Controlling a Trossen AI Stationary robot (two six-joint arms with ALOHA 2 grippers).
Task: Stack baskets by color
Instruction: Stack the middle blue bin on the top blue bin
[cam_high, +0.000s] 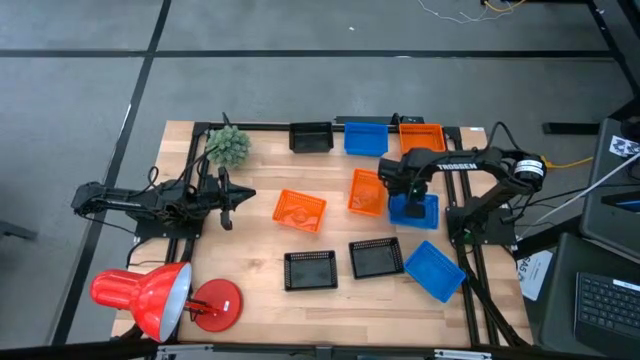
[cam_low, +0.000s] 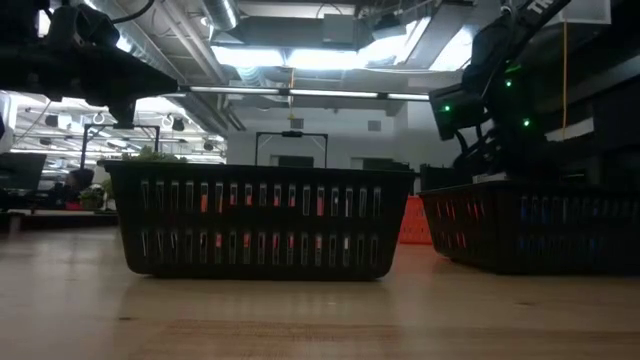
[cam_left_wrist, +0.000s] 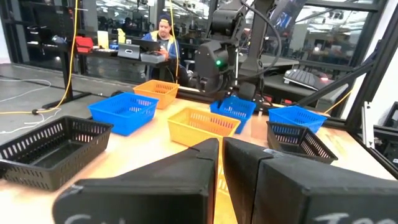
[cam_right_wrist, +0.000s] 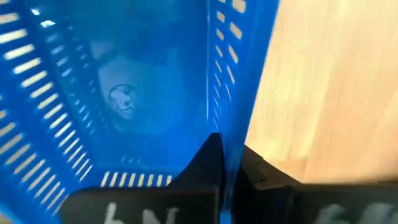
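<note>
Several baskets lie on the wooden table. Along the far edge stand a black one, a blue one and an orange one. Two orange baskets lie mid-table. Two black ones and a blue one lie nearer the front. My right gripper points steeply down, shut on a blue basket right of centre. My left gripper waits shut at the table's left, above the table, holding nothing. My right gripper pinches one perforated side wall of the blue basket, one finger inside the basket and the other outside. The fingers come from above, pointing steeply down. In the high view the basket's bottom appears to rest on the table.
A red desk lamp stands at the near left corner and a fuzzy green plant ball at the far left. Bare wood lies between the lamp and the near black baskets. A person sits at a desk beyond the table.
</note>
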